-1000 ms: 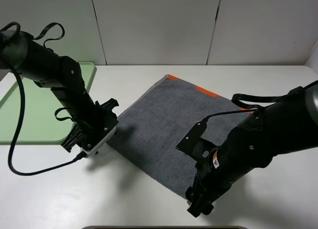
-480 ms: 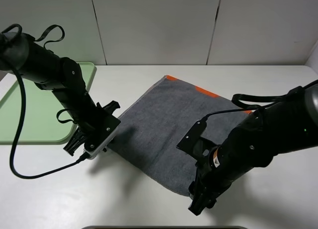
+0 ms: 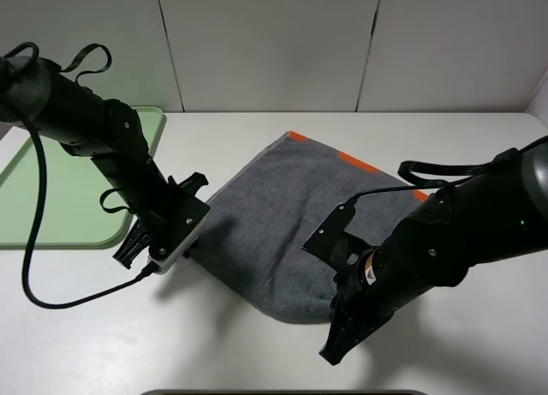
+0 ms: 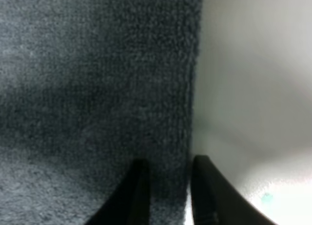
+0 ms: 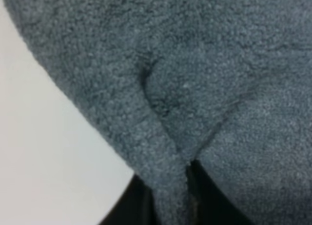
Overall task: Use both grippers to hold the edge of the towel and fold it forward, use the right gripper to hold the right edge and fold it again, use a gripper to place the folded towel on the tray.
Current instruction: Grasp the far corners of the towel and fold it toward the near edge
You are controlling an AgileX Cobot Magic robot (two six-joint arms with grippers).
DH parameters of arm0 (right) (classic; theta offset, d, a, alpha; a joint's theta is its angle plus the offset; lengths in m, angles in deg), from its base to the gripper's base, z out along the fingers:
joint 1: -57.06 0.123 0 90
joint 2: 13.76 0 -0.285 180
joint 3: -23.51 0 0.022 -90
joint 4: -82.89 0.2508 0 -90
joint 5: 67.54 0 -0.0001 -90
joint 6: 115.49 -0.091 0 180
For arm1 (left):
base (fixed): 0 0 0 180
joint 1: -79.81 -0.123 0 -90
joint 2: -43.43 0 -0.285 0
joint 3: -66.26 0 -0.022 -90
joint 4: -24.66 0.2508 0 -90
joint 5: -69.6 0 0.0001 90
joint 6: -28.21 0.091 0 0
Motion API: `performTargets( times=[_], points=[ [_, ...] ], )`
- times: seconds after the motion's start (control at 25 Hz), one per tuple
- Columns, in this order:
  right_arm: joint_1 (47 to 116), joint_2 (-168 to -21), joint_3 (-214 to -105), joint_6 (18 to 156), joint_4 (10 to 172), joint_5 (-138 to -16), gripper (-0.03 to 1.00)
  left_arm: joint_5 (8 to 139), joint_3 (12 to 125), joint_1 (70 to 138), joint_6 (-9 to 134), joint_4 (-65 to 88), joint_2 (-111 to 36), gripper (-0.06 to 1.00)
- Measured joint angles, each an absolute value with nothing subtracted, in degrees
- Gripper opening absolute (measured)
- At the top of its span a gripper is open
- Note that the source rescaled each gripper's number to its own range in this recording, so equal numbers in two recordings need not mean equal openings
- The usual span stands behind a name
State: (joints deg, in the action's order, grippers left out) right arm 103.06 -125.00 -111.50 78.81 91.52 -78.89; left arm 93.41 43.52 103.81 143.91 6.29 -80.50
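The towel (image 3: pixel 282 206) is dark grey and fuzzy all over. It has an orange stripe (image 3: pixel 355 159) on its far edge. The tray (image 3: pixel 51 198) on the left is light green. The table (image 3: pixel 214 344) is white. The far wall (image 3: pixel 265 44) is pale grey with thin dark lines. The left arm (image 3: pixel 86 121) and right arm (image 3: pixel 462 232) are black. The cable (image 3: pixel 445 167) on the right is black too.
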Motion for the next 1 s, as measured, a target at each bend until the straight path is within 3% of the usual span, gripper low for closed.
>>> performTargets(
  times=[0.04,0.16,0.76,1.0],
  points=[
    [103.1,-125.0,-111.5,78.8,91.6,-78.8,0.0,93.1,43.5,103.9,143.8,6.2,-80.5,0.08],
    [103.1,-125.0,-111.5,78.8,92.0,-78.7,0.0,92.6,43.5,103.9,143.2,6.1,-80.6,0.01],
    [103.1,-123.8,-112.0,77.9,93.2,-80.4,0.0,91.8,42.9,104.1,142.8,6.2,-79.5,0.01],
    [103.6,-121.1,-111.5,76.9,94.3,-87.6,0.0,90.9,42.1,104.3,142.6,6.5,-77.5,0.0]
  ],
)
